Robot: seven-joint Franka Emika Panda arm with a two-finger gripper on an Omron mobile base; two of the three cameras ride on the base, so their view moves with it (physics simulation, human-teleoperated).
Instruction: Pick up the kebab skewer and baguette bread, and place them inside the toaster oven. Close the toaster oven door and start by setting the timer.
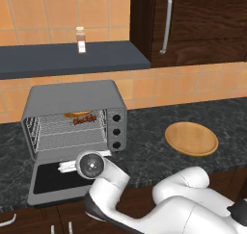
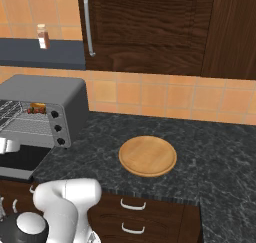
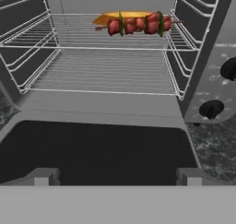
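- Door (image 3: 97, 149) lies nearest, dropped flat in front of the oven (image 1: 72, 100), its dark glass facing up.
- Skewer (image 3: 138, 24) and bread (image 3: 120, 15) both rest on the oven's wire rack (image 3: 106, 71), at the back, skewer just in front of bread.
- Judged step: loading done; closing the door comes next, which calls for getting under its handle edge and lifting.
- Gripper (image 1: 67, 167) hovers over the door; its fingers stand wide open.

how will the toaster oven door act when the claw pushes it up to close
The toaster oven door lies dropped open and flat, so it will probably swing stiffly about its hinge by the oven mouth. Its dark glass pane looks smooth, perhaps slippery; the bar handle seems a surer place to push.
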